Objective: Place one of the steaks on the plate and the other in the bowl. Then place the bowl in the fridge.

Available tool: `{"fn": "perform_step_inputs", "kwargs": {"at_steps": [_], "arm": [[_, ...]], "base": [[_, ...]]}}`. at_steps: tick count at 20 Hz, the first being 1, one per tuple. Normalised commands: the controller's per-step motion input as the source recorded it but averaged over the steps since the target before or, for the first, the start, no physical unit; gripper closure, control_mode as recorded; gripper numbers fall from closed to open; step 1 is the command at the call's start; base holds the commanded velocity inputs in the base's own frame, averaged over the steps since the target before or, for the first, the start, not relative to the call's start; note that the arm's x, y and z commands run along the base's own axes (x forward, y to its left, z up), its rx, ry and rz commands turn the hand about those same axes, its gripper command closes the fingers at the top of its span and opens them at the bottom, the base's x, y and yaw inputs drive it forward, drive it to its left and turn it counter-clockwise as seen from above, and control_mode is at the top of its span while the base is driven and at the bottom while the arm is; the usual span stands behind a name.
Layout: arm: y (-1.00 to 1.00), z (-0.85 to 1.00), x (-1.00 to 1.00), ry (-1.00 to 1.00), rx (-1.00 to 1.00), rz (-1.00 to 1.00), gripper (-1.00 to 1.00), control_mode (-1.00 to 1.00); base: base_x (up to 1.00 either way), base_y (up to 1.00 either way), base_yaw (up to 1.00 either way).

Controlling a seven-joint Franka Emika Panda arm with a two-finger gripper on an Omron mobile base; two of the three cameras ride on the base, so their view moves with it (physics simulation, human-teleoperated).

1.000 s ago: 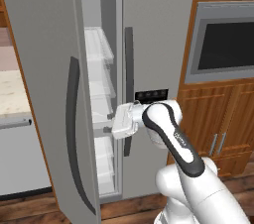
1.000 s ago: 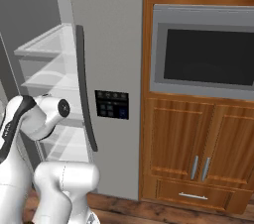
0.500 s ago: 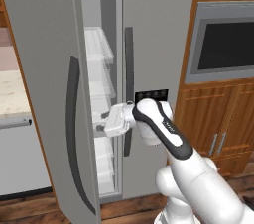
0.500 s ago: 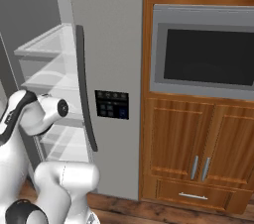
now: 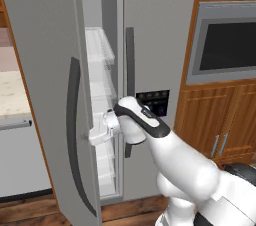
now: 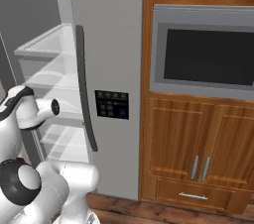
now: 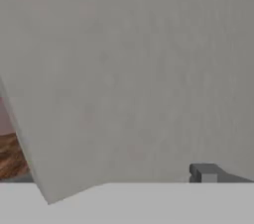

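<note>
No brand name or readable writing shows anywhere; the small black control panel (image 5: 153, 101) on the fridge's right door carries only tiny pale marks too small to read.

The fridge (image 5: 155, 30) stands with its left door (image 5: 47, 85) swung open and its right door shut. In the left base view the white arm reaches from the lower right to the inner edge of that open door, and the gripper (image 5: 94, 135) sits against the door's edge at about mid height, just beside the dark bar handle (image 5: 73, 135). Whether its fingers are apart or together I cannot tell, since the hand and door hide them.

The left base view also shows a strip of pale worktop (image 5: 12, 97) left of the door, and wire-edged shelves (image 5: 100, 50) inside. The right base view shows the fridge interior from the other side, with clear glass shelves (image 6: 47, 44), and more of the built-in oven (image 6: 203, 57) and wooden cabinets (image 6: 191, 153) below it. The hand view gives a close grey door surface (image 7: 129, 69), a sliver of wooden floor (image 7: 11, 156) at lower left, and one dark fingertip (image 7: 203, 172).
</note>
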Motion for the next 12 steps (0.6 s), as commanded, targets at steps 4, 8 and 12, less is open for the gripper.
{"fn": "perform_step_inputs", "kwargs": {"at_steps": [4, 8, 12], "arm": [[0.78, -0.45, -0.01, 0.0, 0.03, 0.23, -1.0, -1.0], [0.89, -0.5, -0.28, -0.01, 0.03, 0.26, -1.0, -1.0], [0.99, -0.44, -0.28, -0.02, 0.02, 0.24, -1.0, -1.0]], "base": [[0.0, 0.0, 0.0], [0.0, 0.0, 0.0], [0.0, 0.0, 0.0]]}}
